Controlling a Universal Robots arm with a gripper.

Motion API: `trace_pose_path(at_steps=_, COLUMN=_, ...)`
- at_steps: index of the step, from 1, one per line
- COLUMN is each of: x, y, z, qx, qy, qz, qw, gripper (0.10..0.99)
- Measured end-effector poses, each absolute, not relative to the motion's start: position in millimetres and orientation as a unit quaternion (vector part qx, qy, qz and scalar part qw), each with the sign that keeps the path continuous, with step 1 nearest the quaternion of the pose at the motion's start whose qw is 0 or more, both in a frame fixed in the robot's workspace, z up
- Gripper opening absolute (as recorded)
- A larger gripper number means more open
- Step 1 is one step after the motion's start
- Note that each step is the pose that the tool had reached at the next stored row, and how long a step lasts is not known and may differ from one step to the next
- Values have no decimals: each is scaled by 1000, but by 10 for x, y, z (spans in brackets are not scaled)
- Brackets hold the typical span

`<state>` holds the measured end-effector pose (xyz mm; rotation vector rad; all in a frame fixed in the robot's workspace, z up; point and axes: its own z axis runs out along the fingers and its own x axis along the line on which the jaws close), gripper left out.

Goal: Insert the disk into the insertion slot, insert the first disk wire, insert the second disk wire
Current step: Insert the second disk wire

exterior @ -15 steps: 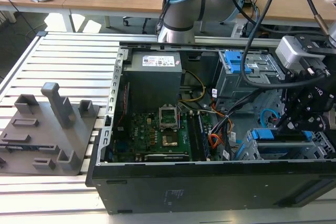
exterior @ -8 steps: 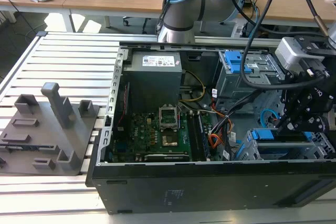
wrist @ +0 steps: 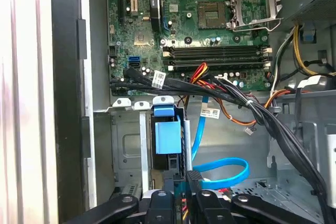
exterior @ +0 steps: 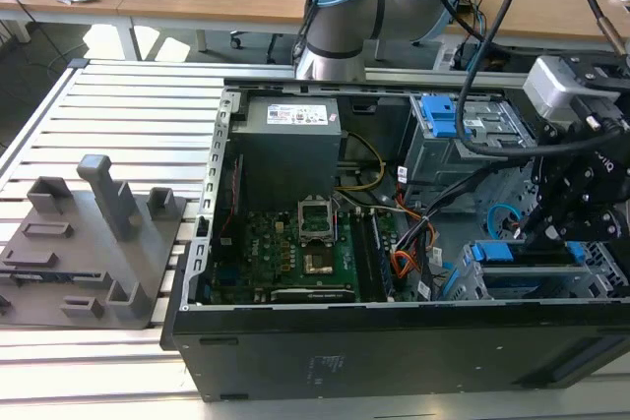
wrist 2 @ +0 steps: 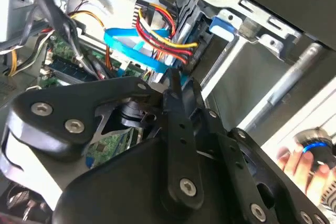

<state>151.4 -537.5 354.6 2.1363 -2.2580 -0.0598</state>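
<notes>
Currently the tool (exterior: 539, 233) is lowered inside the open computer case (exterior: 394, 341), at the exterior view's right, just above the insertion slot (exterior: 536, 277). The disk (exterior: 492, 253) is seated in that slot; its blue carrier shows at the slot's mouth, and in the first wrist view the blue carrier tab (wrist: 168, 135) sits in the grey perforated cage (wrist: 128, 150). In the first wrist view the tool's fingers (wrist: 193, 182) are partly open around a black connector at the rear of the disk. The second disk wire (wrist: 223, 174), a glossy light-blue flat cable, loops across the case floor just beside the tool and rises toward the motherboard (wrist: 210, 24); the second wrist view shows the same blue cable (wrist 2: 131, 51) passing under a red, yellow and black power wire bundle (wrist 2: 163, 35). A white tag (wrist: 159, 80) is wrapped on the black cable harness and another white tag (wrist: 210, 112) lies near the blue wire; their print cannot be read. The power supply (exterior: 290, 145) carries a white printed label (exterior: 295, 115), also illegible. A taller drive cage with a blue handle (exterior: 438, 115) stands behind the slot. A grey fixture (exterior: 89, 243) rests on the slatted desk (exterior: 128, 115) at the exterior view's left. A person's hand (wrist 2: 307, 161) holds a round blue-ringed object.
</notes>
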Motion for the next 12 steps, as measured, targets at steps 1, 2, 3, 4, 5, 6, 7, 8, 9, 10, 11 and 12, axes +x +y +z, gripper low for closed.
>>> trace_pose_path(at_steps=1, x=1514, y=-5375, z=3577, qx=687, qy=-726, qz=-19, qw=16, gripper=239)
trace_pose_path(at_steps=2, x=1515, y=-5375, z=3612, qx=687, qy=-726, qz=-19, qw=16, gripper=220)
trace_pose_path(at_steps=3, x=1515, y=-5375, z=3660, qx=687, qy=-726, qz=-19, qw=16, gripper=157)
trace_pose_path(at_steps=4, x=1515, y=-5375, z=3710, qx=687, qy=-726, qz=-19, qw=16, gripper=106)
trace_pose_path(at_steps=5, x=1515, y=-5374, z=3765, qx=687, qy=-726, qz=-19, qw=16, gripper=106)
trace_pose_path(at_steps=6, x=1515, y=-5375, z=3843, qx=687, qy=-726, qz=-19, qw=16, gripper=106)
trace_pose_path(at_steps=7, x=1515, y=-5374, z=3873, qx=687, qy=-726, qz=-19, qw=16, gripper=106)
trace_pose_path(at_steps=8, x=1515, y=-5375, z=3886, qx=687, qy=-726, qz=-19, qw=16, gripper=106)
trace_pose_path(at_steps=9, x=1515, y=-5375, z=3891, qx=687, qy=-726, qz=-19, qw=16, gripper=106)
trace_pose_path(at_steps=10, x=1515, y=-5374, z=3892, qx=687, qy=-726, qz=-19, qw=16, gripper=106)
trace_pose_path(at_steps=11, x=1515, y=-5375, z=3893, qx=687, qy=-726, qz=-19, qw=16, gripper=106)
trace_pose_path(at_steps=12, x=1514, y=-5375, z=3894, qx=687, qy=-726, qz=-19, qw=16, gripper=106)
